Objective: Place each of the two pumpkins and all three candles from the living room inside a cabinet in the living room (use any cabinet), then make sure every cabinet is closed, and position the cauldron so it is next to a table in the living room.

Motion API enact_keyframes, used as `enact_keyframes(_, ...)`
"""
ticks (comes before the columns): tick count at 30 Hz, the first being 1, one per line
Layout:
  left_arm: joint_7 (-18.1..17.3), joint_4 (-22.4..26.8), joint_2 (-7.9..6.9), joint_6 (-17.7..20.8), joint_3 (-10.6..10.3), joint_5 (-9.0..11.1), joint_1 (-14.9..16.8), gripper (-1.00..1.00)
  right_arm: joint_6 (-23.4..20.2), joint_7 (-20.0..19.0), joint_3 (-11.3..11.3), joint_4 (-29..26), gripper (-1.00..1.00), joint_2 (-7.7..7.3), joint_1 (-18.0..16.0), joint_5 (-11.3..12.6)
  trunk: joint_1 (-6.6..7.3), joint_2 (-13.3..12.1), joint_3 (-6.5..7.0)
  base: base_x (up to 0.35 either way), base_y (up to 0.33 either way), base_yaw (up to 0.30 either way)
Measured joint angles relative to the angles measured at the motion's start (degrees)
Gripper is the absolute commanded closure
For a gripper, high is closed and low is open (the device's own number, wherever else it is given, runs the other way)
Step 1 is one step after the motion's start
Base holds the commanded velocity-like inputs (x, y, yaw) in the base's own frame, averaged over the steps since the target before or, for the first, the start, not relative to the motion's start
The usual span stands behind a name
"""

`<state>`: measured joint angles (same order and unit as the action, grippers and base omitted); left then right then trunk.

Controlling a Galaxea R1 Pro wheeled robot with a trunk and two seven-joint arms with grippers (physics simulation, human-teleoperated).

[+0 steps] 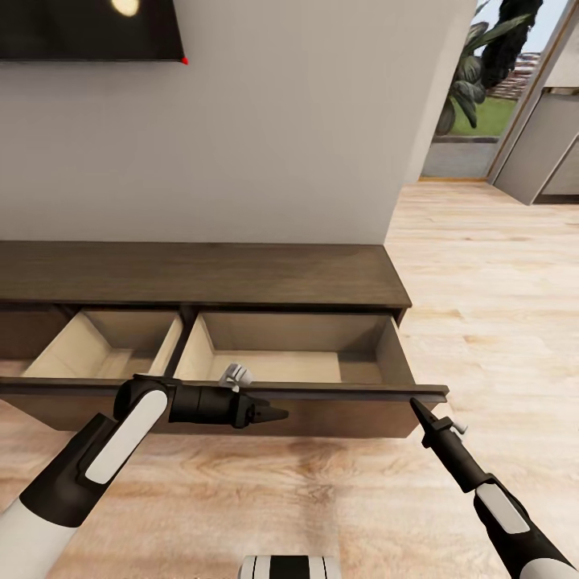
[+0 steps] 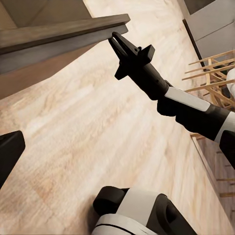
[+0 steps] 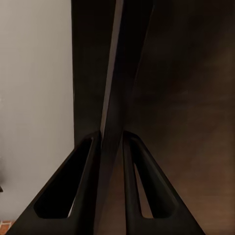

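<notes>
We faced the long, low, dark-brown wood-grain cabinet against the grey wall, its two pale-lined drawers pulled out over the light wooden floor. Our right pincer, at about five o'clock in the head view, was clenched on the thin dark edge of the right drawer front. Our left pincer hung just before that same front near six o'clock; it was open.

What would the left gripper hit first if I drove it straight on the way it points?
Probably the right gripper, pinching the dark-brown drawer front; the left gripper points along it. Depth is unclear.
</notes>
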<state>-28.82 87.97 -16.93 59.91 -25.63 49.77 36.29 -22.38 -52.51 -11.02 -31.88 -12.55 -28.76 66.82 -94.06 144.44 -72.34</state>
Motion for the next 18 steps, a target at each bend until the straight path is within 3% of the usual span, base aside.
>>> enact_keyframes(7,0.0,0.0,0.00,0.0,0.0,0.0,0.0,-1.00,0.0,0.0,0.0,0.0,1.00,-0.01,0.0,0.0,0.01,0.0,0.00,-0.013,0.000,0.000)
enact_keyframes(8,0.0,0.0,0.00,0.0,0.0,0.0,0.0,-1.00,0.0,0.0,0.0,0.0,-1.00,-0.02,0.0,0.0,0.01,0.0,0.00,-0.003,0.000,0.000)
enact_keyframes(18,0.0,0.0,0.00,0.0,0.0,0.0,0.0,-1.00,-0.5,-0.1,0.0,-0.1,-1.00,-0.01,0.0,0.6,0.01,0.0,0.01,-0.017,0.000,0.000)
